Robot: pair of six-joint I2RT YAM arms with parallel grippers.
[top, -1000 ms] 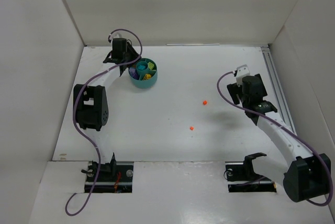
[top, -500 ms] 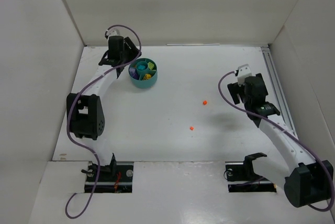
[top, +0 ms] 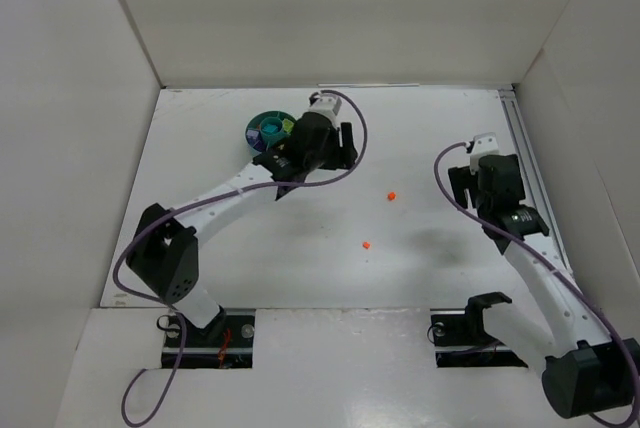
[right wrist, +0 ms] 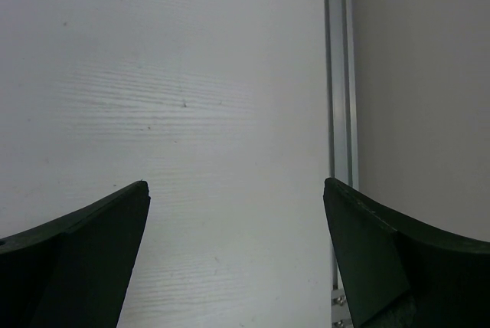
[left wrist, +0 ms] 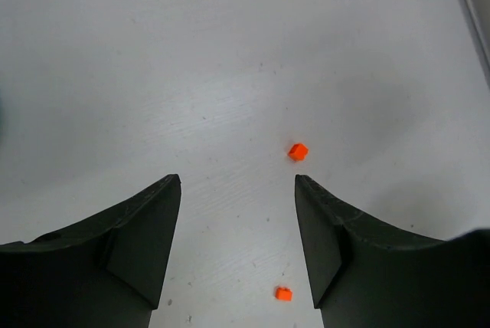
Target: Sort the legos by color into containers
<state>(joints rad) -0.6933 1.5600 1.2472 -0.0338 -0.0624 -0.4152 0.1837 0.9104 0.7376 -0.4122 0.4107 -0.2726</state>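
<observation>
The round teal bowl (top: 262, 129) stands at the far left of the table, its right side hidden by my left arm; purple and yellow bits show in its sections. Two orange legos lie loose mid-table: one farther (top: 391, 195), one nearer (top: 366, 245). My left gripper (top: 338, 148) hovers just right of the bowl, open and empty. In the left wrist view it (left wrist: 237, 181) frames bare table, with one orange lego (left wrist: 298, 151) ahead and the other (left wrist: 283, 293) low by the right finger. My right gripper (top: 490, 176) is open and empty at the right side (right wrist: 236, 185).
A metal rail (right wrist: 341, 75) runs along the table's right edge, close to my right gripper; it also shows in the top view (top: 528, 168). White walls enclose the table on the left, back and right.
My left arm has swung from the bowl's far left side over to its right, toward mid-table. My right gripper has drifted slightly right and nearer.
</observation>
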